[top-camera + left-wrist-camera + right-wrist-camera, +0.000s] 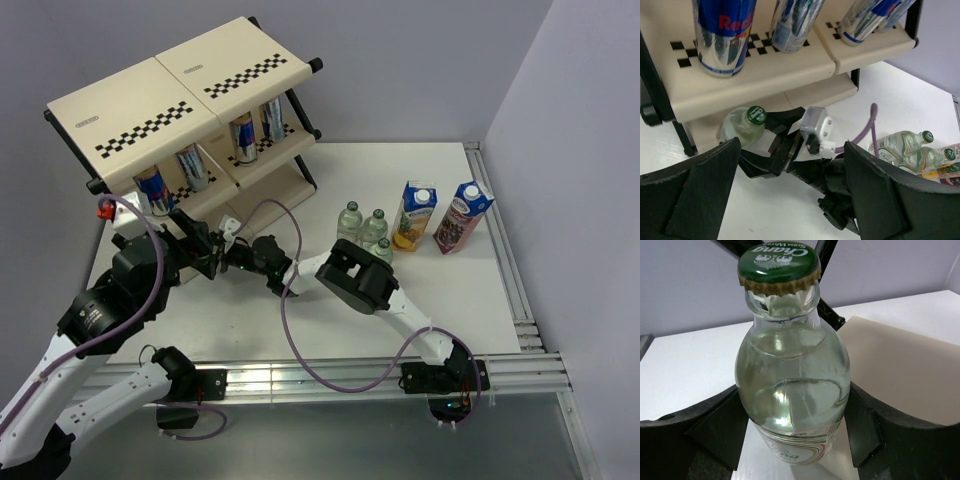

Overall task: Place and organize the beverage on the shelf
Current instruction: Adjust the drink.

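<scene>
Right wrist view: the right gripper is clamped on a clear glass bottle with a green crown cap. One black finger presses each side of its lower body, and the bottle looks upright. Just beyond lies the bottom tier of the cream three-tier shelf with black tubes and checkered strips.

The left wrist view puts the bottle at the front edge of that tier, under the middle tier where four slim blue-and-silver cans stand. Whether its base already rests on the panel I cannot tell. The left gripper hangs released and empty, near the right one. Three more clear bottles and two tall cartons, one yellow and one purple-red, stand on the white table.

To do this step well, I would:
- Keep the bottle vertical, with the cap clear of the tier above.
- Push it deep and toward one end, leaving room for the other bottles.
- Let go only once the base sits flat.
- Back straight out.
</scene>
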You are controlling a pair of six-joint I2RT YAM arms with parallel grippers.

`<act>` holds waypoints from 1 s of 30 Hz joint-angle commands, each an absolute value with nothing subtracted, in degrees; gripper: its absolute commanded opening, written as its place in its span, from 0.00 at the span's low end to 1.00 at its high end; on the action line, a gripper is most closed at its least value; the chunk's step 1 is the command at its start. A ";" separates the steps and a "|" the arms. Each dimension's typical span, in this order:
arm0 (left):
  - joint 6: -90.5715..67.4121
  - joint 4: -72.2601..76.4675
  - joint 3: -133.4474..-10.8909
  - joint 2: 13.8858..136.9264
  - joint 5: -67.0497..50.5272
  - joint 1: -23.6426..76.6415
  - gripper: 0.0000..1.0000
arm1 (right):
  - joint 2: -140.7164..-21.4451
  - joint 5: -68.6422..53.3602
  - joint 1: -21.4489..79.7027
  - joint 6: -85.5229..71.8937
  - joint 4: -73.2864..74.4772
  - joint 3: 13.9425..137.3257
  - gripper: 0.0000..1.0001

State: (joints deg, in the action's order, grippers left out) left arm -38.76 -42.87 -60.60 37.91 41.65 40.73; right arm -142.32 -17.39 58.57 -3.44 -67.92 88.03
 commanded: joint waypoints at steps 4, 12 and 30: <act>-46.48 -46.40 -59.59 39.81 44.30 40.52 0.80 | -132.46 -17.05 57.92 -3.78 -85.32 80.96 0.02; -49.22 -43.42 -57.13 41.83 43.68 40.43 0.38 | -125.07 -17.31 57.57 -3.87 -92.81 68.31 0.00; -51.06 -36.92 -53.17 48.95 40.35 40.17 0.00 | -111.10 -19.77 57.30 -7.47 -100.11 54.32 0.00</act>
